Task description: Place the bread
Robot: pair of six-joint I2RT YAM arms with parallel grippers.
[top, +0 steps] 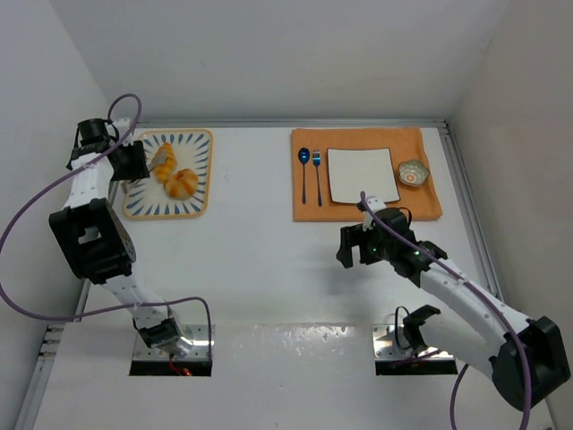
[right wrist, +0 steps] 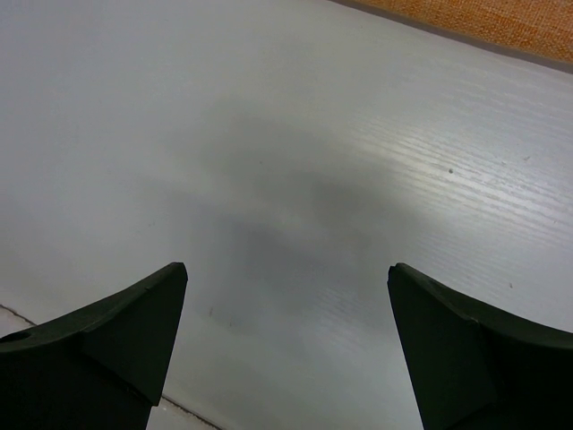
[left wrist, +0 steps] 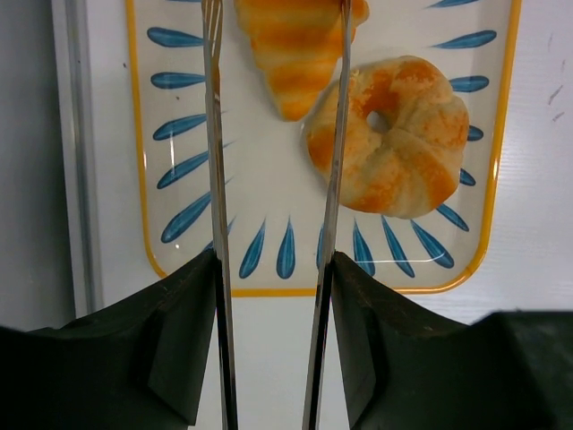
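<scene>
Tray (left wrist: 269, 179) sits far-left on the table (top: 260, 269), close to the left wall (top: 45, 90). There is wide bare table between it and the mat (top: 358, 210). Croissant (left wrist: 291, 54) and bun (left wrist: 394, 134) lie side by side on the tray. Left gripper (left wrist: 276, 18) is part-open, holding metal tongs that reach over the croissant; contact unclear, and the tips and croissant's far end are cut off in the wrist view. Right gripper (right wrist: 286, 269) is open over bare table, near the mat edge.

I note: white table (top: 269, 269), plain white walls (top: 286, 54) closing it in at back, left and right; soft glare along its near edge.
</scene>
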